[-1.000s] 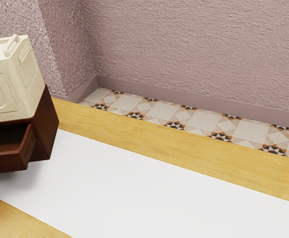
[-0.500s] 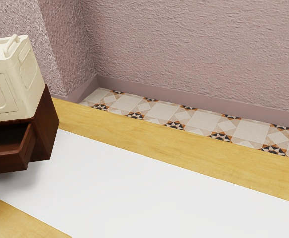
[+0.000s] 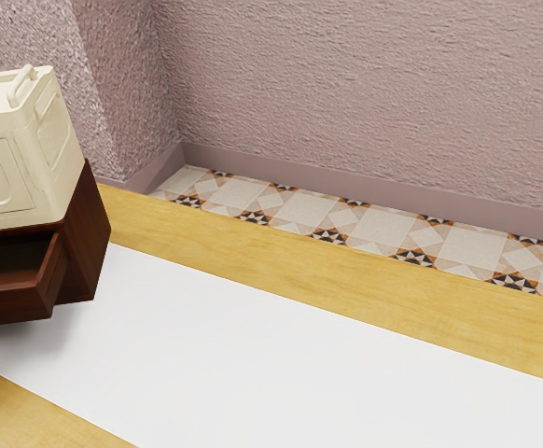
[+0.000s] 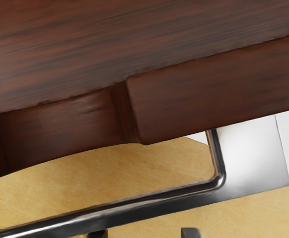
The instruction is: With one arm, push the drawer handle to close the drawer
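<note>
Drawer [image 3: 18, 306] stands open, pulled out toward the near side from a dark wooden cabinet [image 3: 89, 233] at the exterior view's far left. Its metal handle [image 4: 219, 163] is on the drawer's front. In the wrist view, the two dark fingers [image 4: 190, 233] are wide apart beside the handle, with nothing gripped. A cream container [image 3: 6, 182] sits on top of the cabinet. A white sheet [image 3: 281, 355] lies across the wooden surface [image 3: 346, 290].

The exterior view slants down from above, farther back, across the tabletop [image 3: 327, 280] toward a stucco wall [image 3: 365, 93]; the wrist view peers down closely, sharing probably the same drawer handle [image 4: 184, 190].
</note>
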